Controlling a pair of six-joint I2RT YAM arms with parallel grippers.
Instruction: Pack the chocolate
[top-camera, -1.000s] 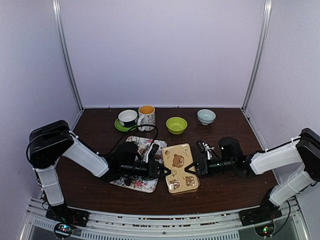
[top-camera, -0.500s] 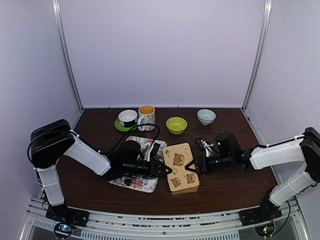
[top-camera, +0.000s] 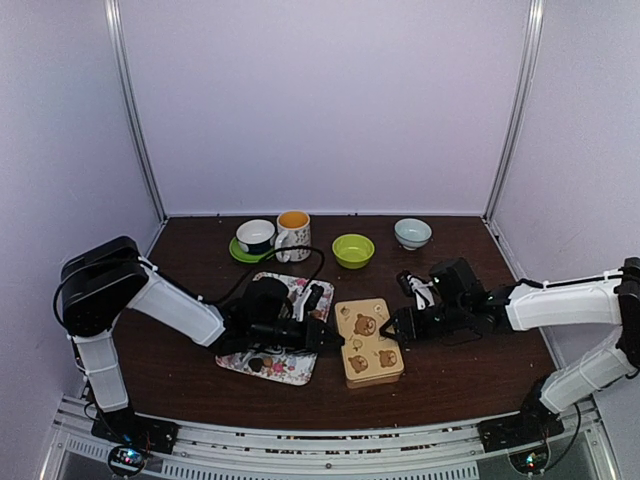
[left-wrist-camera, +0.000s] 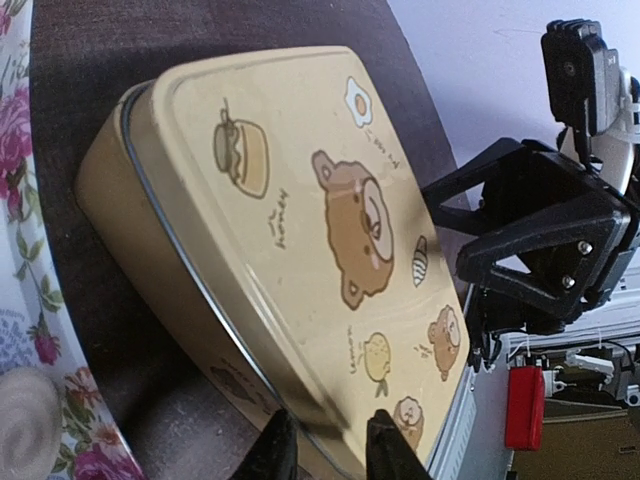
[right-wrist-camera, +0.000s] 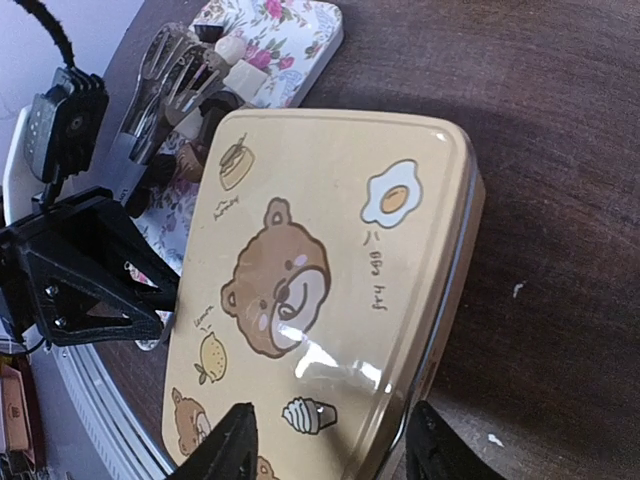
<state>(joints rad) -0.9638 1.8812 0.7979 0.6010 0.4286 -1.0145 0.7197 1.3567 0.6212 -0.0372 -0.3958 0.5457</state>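
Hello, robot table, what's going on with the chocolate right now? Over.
Left end effector part open at tin edge; right end effector open astride tin corner. Chocolates on flowered tray, unpacked. Tin closed; tongs lying on tray.

Tin (top-camera: 372, 345) between left claw (top-camera: 338, 342) and right claw (top-camera: 392, 330), floral tray (top-camera: 290, 372) crowding left, open tabletop (top-camera: 470, 385) front right

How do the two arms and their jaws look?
The left arm and the right arm both have white, rounded links with black joints. Their jaws are black, angular and triangular, with small screws. A black cable loops over the left arm.
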